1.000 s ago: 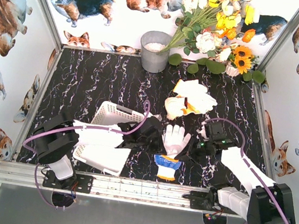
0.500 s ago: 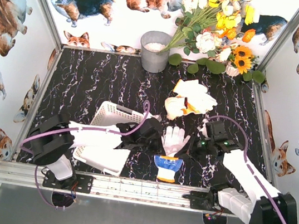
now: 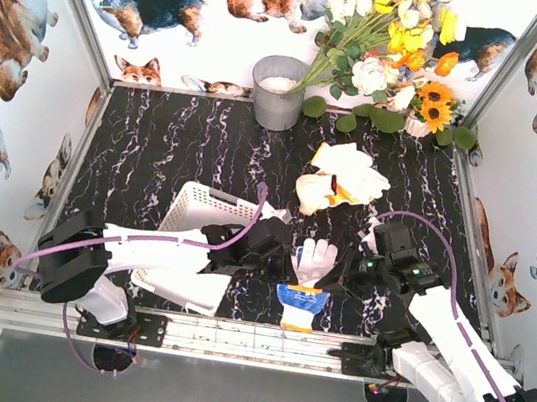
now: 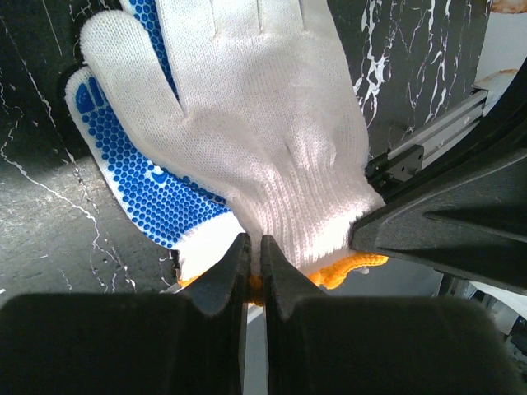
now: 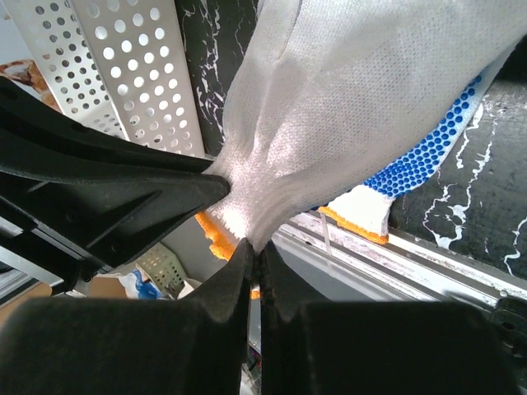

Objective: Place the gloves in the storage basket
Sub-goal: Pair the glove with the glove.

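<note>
A white knit glove with an orange-yellow cuff hangs between my two grippers, over a blue-dotted glove. My left gripper is shut on the cuff edge of the white glove from the left. In the left wrist view the blue-dotted glove lies under it. My right gripper is shut on the same cuff from the right. More cream gloves lie piled farther back. The storage basket sits left of the held glove, partly under my left arm; its perforated wall shows in the right wrist view.
A grey metal bucket stands at the back, with a bunch of flowers leaning to its right. An aluminium rail runs along the near edge just below the held glove. Printed walls close in both sides.
Both arms have risen slightly with the glove pair between them. The grips have not changed.
</note>
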`<action>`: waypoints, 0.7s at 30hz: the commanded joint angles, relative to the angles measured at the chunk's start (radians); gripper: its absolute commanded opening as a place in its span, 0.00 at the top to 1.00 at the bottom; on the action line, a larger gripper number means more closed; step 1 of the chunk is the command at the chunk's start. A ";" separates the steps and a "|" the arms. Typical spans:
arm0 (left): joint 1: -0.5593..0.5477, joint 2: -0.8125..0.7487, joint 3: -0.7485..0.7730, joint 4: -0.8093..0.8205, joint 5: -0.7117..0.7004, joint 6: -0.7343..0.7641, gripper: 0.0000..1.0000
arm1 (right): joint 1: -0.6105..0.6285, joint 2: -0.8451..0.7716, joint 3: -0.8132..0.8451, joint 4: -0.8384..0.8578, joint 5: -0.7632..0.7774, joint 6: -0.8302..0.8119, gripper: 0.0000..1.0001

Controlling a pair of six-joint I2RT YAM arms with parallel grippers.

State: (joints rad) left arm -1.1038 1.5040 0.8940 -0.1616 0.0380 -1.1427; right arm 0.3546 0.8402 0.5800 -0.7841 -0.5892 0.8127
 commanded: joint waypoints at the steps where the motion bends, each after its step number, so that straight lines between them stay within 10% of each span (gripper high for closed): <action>1: -0.013 -0.022 0.011 -0.082 -0.025 0.011 1.00 | 0.011 -0.018 0.026 -0.012 0.022 0.009 1.00; 21: -0.050 0.089 -0.006 -0.067 0.087 0.026 1.00 | 0.088 0.095 -0.118 0.122 0.049 0.034 1.00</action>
State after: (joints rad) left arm -1.1465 1.5650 0.8932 -0.2047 0.0761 -1.1427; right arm 0.4343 0.9363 0.4774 -0.7101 -0.5800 0.8410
